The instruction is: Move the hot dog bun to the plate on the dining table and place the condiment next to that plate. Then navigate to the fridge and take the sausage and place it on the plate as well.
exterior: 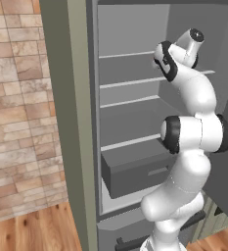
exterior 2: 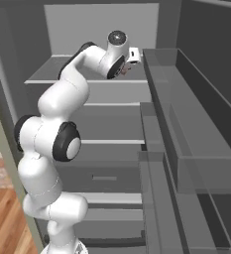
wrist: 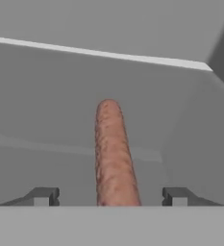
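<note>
We've reached into the fridge w/ the end effector straddling the sausage on a grey shelf, so its tips can close from both sides. Tips stand apart, no contact yet, prob. mid-grasp. Sausage: thin, reddish-brown, mottled skin, rounded far end pointing away from us.

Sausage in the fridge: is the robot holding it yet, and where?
Not yet. The sausage lies between the open jaws, which stand apart from both its sides.
</note>
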